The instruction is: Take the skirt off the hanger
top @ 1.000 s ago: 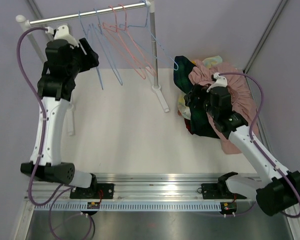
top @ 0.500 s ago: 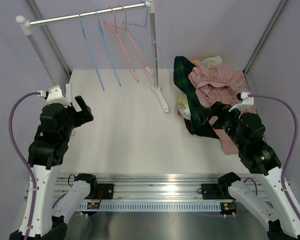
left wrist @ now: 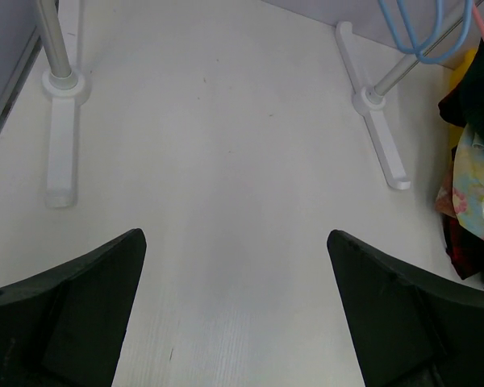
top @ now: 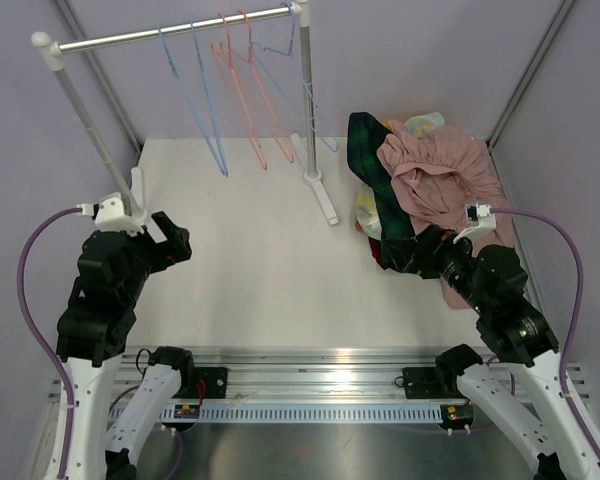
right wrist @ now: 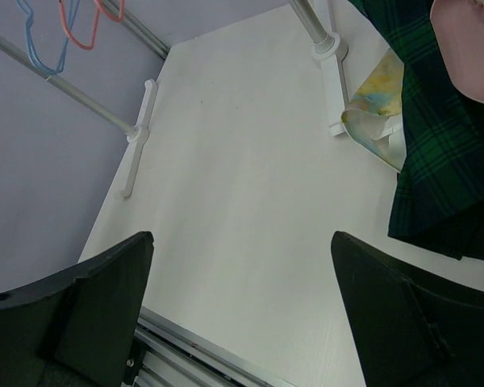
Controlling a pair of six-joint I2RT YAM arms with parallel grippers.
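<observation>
**Figure. Two-arm rig, top and wrist views.** We take the garment rack [top: 306,100] at the far side of the table [top: 260,270] as our landmark. Its rail carries bare wire hangers, with blue hangers [top: 202,100] toward either end and pink hangers [top: 248,90] between them.

The skirt [top: 368,170], pink, is off the hangers. It lies on the table right of the rack's right foot [left wrist: 383,145], as part of a heap of clothing. A dark green plaid garment rests in the heap nearer the rack. A pale floral cloth [top: 365,212] shows at the heap's edge nearest that foot.

The left tool [left wrist: 235,235] hangs over bare table on the near side of the rack, in front of its left foot [left wrist: 60,161]. Its jaws are spread wide and hold nothing.

The right tool [right wrist: 242,235] hangs nearer than the rack's right foot and to its right, at the near edge of the heap. Its jaws are likewise spread wide and empty. In the right wrist view, we see the plaid garment's edge beside the right finger and apart from it.
</observation>
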